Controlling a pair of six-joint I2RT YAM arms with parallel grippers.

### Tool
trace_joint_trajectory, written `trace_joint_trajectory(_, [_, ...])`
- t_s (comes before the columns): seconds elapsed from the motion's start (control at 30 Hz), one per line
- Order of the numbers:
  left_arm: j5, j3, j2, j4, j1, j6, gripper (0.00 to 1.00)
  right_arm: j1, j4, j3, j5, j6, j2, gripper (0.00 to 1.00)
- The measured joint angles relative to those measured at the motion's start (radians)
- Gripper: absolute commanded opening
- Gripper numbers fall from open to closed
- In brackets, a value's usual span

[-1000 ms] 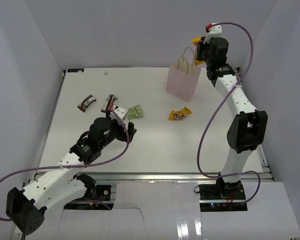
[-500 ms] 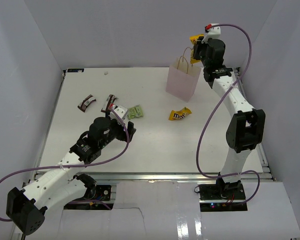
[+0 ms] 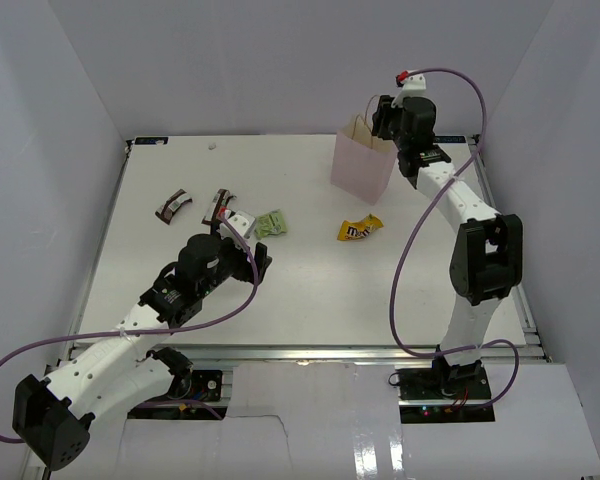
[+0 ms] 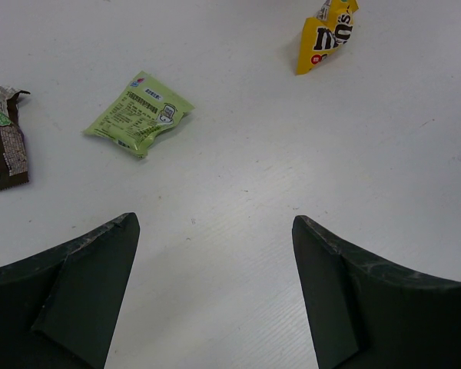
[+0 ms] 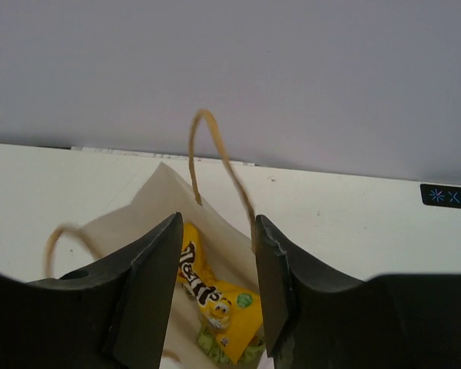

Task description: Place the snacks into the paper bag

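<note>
The pale pink paper bag (image 3: 361, 162) stands upright at the back of the table. My right gripper (image 3: 382, 117) hangs just above its mouth, open, with nothing between the fingers. In the right wrist view my right gripper (image 5: 217, 254) looks down into the bag (image 5: 138, 207), where a yellow candy packet (image 5: 219, 296) lies on a light green pouch (image 5: 211, 347). On the table lie another yellow packet (image 3: 359, 229), a green pouch (image 3: 271, 224) and two brown bars (image 3: 173, 206) (image 3: 218, 205). My left gripper (image 4: 215, 261) is open over bare table, short of the green pouch (image 4: 139, 113).
The bag's tan cord handle (image 5: 215, 154) loops up just beyond my right fingers. White walls enclose the table on three sides. A brown bar (image 4: 5, 138) and the yellow packet (image 4: 325, 36) lie at the edges of the left wrist view.
My right gripper moved left over the bag's mouth and opened; the yellow packet it held now lies inside the bag. The left arm has not moved.
</note>
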Motion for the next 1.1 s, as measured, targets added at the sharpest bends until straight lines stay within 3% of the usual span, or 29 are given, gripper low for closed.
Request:
trace_joint_trajectory(0.2, [0.002,0.0,0.0,0.0,0.0,0.0,0.91,-0.003,-0.004,-0.095,-0.048,-0.04,-0.08,0.66])
trace_joint_trajectory(0.23, [0.004,0.0,0.0,0.0,0.0,0.0,0.91,-0.01,-0.007,-0.117,-0.095,-0.066,-0.112,0.78])
trace_joint_trajectory(0.37, [0.013,0.0,-0.002,-0.002,0.0,0.0,0.92,-0.046,-0.064,-0.214,-0.391,-0.262,-0.268,0.9])
trace_joint_trajectory(0.47, [0.021,0.0,-0.005,-0.002,0.0,0.0,0.92,-0.068,-0.229,-0.223,-0.666,-0.527,-0.343,0.89])
trace_joint_trajectory(0.6, [0.034,0.0,-0.008,-0.003,0.0,0.0,0.92,-0.031,-0.718,-0.14,-0.903,-1.11,-0.286,0.85])
trace_joint_trajectory(0.7, [0.036,0.0,-0.01,-0.006,0.0,0.0,0.92,0.034,-0.978,-0.141,-0.892,-1.435,-0.194,0.85])
trace_joint_trajectory(0.8, [0.036,0.0,-0.011,-0.008,0.0,0.0,0.92,0.101,-1.048,-0.176,-0.801,-1.577,-0.138,0.86])
trace_joint_trajectory(1.1, [0.035,0.0,-0.012,-0.014,0.0,0.0,0.93,0.203,-1.012,-0.084,-0.552,-1.631,0.048,0.86])
